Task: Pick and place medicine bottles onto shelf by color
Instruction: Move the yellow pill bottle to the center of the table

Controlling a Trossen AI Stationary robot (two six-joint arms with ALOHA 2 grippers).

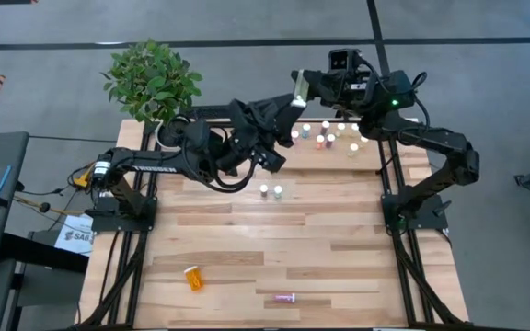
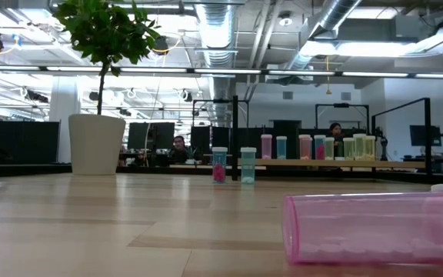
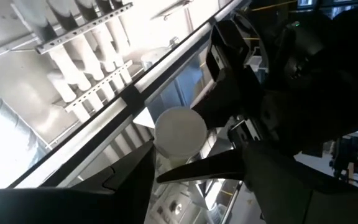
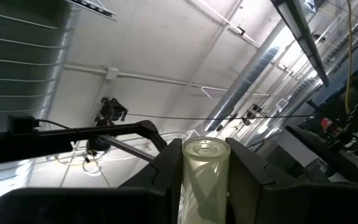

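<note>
My right gripper is shut on a pale yellow see-through medicine bottle, held high above the shelf. My left gripper is raised close beside it. In the left wrist view its fingers stand on either side of the bottle's white cap. Several bottles stand on the shelf. Two more bottles stand upright on the tabletop. An orange bottle and a pink one lie on their sides near the front edge. My right gripper pinches the bottle's see-through body between its two fingers, which lie across it. The bottle's round clear end sticks out at the side of the fingers, slanting upward, lifted clear of everything. My left gripper is at the cap end; I cannot tell whether it touches.
A leafy plant in a white pot stands at the table's far left corner. The pink bottle lies right in front of the low camera. People sit in the room beyond the table.
</note>
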